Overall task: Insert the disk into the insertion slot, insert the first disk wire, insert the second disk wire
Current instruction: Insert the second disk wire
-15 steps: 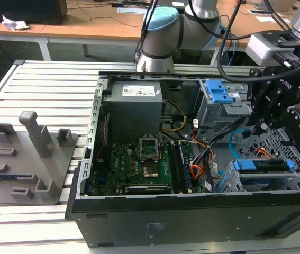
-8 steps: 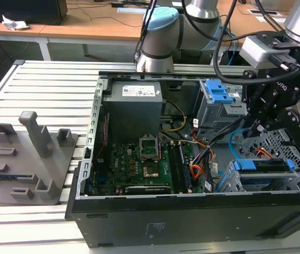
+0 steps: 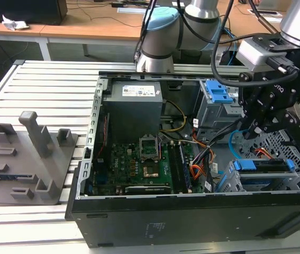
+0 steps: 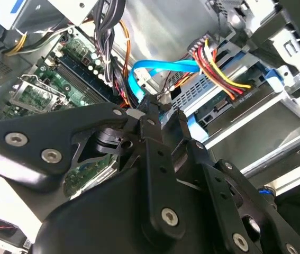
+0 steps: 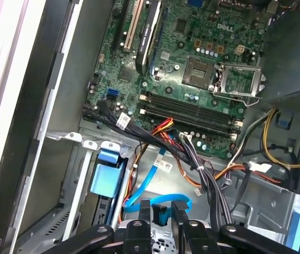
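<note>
The disk, in its blue carrier, lies inside the insertion slot, the low grey perforated cage at the exterior view's right. The carrier's blue end also shows in the first wrist view. A red, yellow and black wire bundle reaches the disk's end. My gripper hangs just above and behind the cage. Its fingers are part open around the end of a flat blue wire that loops away behind them. In the second wrist view the blue wire arcs off from the gripper.
The taller grey cage with blue latch tabs stands behind the gripper. The motherboard, power supply and loose cable bundles crowd the case. A grey fixture with upright blocks sits on the slatted table.
</note>
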`<action>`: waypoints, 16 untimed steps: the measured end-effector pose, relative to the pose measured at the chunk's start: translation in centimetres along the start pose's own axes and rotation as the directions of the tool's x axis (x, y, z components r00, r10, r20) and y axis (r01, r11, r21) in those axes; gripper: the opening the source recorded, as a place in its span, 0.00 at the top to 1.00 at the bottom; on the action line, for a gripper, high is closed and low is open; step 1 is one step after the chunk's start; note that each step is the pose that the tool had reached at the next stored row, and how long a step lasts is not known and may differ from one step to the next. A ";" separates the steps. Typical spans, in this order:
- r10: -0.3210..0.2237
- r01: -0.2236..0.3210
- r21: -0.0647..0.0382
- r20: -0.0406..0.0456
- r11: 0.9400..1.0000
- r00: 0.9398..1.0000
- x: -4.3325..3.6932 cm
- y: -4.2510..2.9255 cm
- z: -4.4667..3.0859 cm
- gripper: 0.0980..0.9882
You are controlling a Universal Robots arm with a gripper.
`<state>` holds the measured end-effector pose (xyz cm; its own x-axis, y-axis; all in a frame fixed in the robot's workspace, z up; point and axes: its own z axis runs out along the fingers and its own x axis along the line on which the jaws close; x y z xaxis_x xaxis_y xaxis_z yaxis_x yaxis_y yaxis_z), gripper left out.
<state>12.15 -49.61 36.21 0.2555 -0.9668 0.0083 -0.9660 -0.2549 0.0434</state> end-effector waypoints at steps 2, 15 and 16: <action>-0.003 0.003 0.000 0.000 1.000 1.000 -0.04 0.30 0.04 0.77; -0.003 0.003 0.000 0.000 1.000 1.000 0.53 0.47 0.06 0.93; -0.003 0.003 0.000 0.000 1.000 1.000 0.77 0.53 0.06 0.93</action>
<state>11.83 -50.49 36.18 0.2586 -0.9659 0.0084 -0.9652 -0.2580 0.0434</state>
